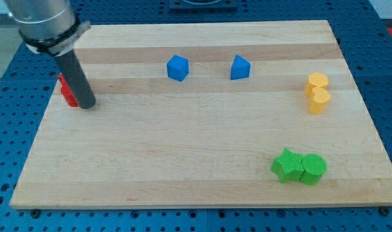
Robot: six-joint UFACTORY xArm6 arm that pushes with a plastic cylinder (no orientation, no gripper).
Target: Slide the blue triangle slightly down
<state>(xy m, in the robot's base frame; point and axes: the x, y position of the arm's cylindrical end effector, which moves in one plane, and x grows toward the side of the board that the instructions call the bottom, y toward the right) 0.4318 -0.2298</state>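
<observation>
1. A wooden board [183, 161] is seen lying on a blue perforated table [2, 161].
2. A dark rod [76, 77] is seen coming down from the view's top left, and my tip [86, 105] is placed on the board near its left edge.
3. No claw is carried by the arm; only the straight rod is seen, so no open or closed state can be told.
4. A red block [67, 91] is found just to the left of the rod, touching it or very nearly so; it is partly hidden by the rod and its shape cannot be made out.
5. The blue triangle [240, 67] is located in the upper part of the board, right of centre, well apart from my tip.
6. A blue block [177, 67], looking like a cube, is seen to the left of the triangle at about the same height, the two being apart.
7. Two yellow blocks are seen touching near the right edge, the upper yellow block [317, 82] above the lower yellow block [319, 101].
8. A green star [286, 165] and a green round block [313, 169] are found touching at the lower right.
</observation>
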